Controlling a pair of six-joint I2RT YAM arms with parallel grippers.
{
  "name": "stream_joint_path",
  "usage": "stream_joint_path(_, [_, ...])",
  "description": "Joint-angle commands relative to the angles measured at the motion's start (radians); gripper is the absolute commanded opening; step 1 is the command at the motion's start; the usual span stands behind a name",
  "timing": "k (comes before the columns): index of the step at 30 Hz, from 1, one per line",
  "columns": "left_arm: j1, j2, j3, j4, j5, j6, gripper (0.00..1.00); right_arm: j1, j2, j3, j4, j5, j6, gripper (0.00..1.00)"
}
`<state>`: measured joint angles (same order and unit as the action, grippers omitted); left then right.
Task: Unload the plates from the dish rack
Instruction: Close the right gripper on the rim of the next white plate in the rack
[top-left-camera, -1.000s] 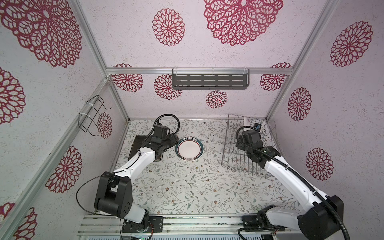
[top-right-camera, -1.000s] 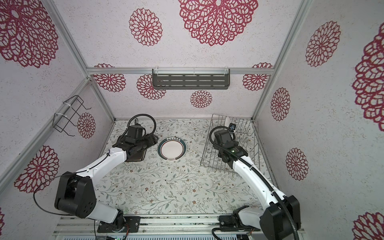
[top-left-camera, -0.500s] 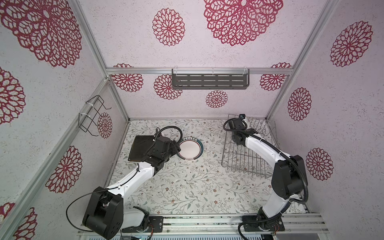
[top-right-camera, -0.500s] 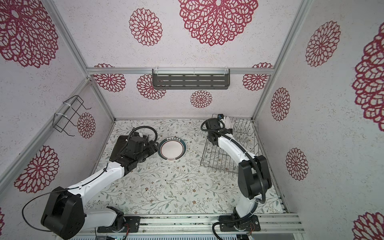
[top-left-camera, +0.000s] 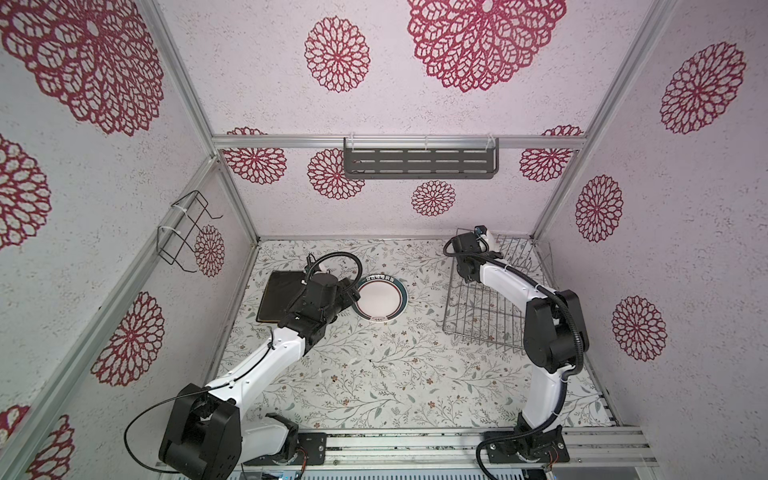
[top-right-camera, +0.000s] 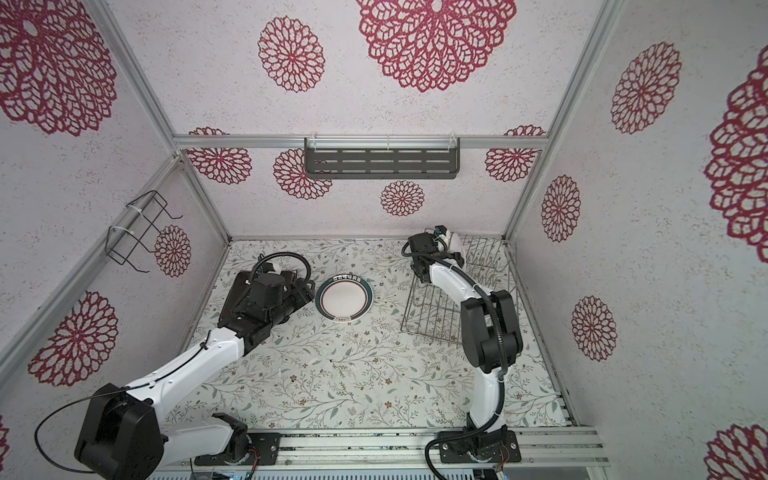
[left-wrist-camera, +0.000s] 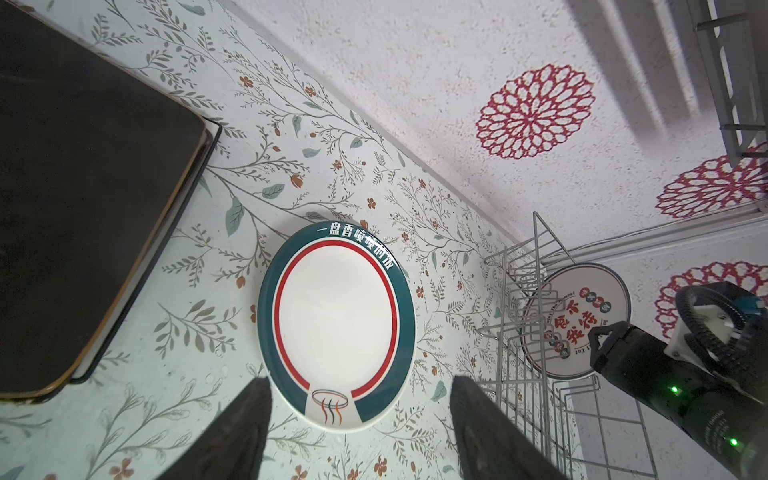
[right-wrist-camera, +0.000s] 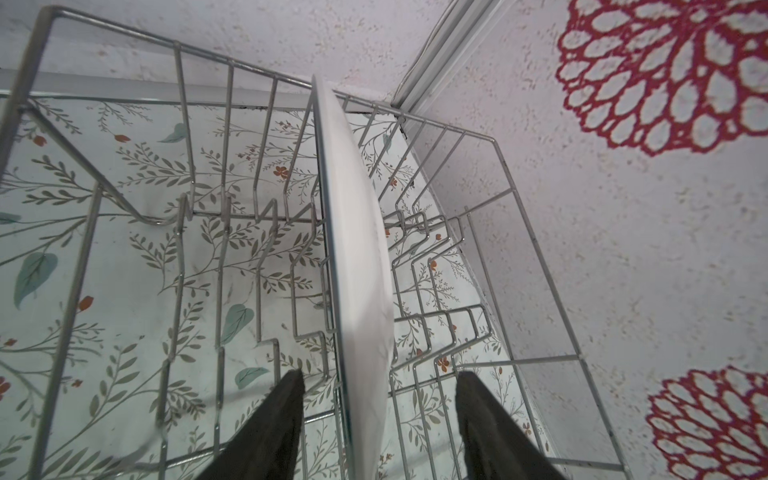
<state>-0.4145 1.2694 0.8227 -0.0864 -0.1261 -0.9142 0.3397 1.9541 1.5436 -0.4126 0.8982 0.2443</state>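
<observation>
A round white plate with red characters (left-wrist-camera: 577, 320) stands upright in the silver dish rack (top-left-camera: 486, 307) at its far end. In the right wrist view this plate (right-wrist-camera: 357, 249) is edge-on between the fingers of my right gripper (right-wrist-camera: 380, 380), which is open, with a gap on each side. In both top views the right gripper (top-left-camera: 478, 249) hangs over the rack's far end. A teal-rimmed round plate (top-left-camera: 380, 297) and a black square plate (top-left-camera: 278, 299) lie flat on the table. My left gripper (left-wrist-camera: 359, 388) is open and empty at the teal plate's near rim.
A dark grey slotted shelf (top-left-camera: 419, 162) hangs on the back wall and a small black wire bracket (top-left-camera: 185, 232) on the left wall. The rack (top-right-camera: 449, 299) stands close to the right wall and back corner. The floral table (top-left-camera: 395, 374) stretches toward the front rail.
My right arm has swung from the rack's middle to its far end, and its jaws have narrowed around the upright plate. My left gripper has barely moved and is still at the teal plate's rim.
</observation>
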Motion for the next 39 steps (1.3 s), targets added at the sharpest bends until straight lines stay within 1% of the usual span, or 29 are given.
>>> stream_joint_path(1, [-0.003, -0.021, 0.005, -0.002, -0.014, 0.003, 0.72, -0.014, 0.004, 0.032, 0.033, 0.064, -0.001, 0.58])
stream_joint_path(9, [-0.004, -0.012, 0.030, -0.019, -0.009, 0.012, 0.72, -0.031, 0.016, 0.009, 0.065, 0.055, 0.003, 0.49])
stream_joint_path(23, [-0.004, 0.023, 0.070, -0.056, 0.015, 0.018, 0.72, -0.042, 0.016, -0.035, 0.096, 0.026, 0.007, 0.38])
stream_joint_path(31, [-0.005, 0.027, 0.073, -0.058, 0.027, 0.015, 0.72, -0.048, 0.025, -0.036, 0.101, 0.030, 0.001, 0.29])
stream_joint_path(39, [-0.005, 0.027, 0.075, -0.058, 0.028, 0.018, 0.72, -0.049, 0.020, -0.039, 0.109, 0.033, -0.001, 0.27])
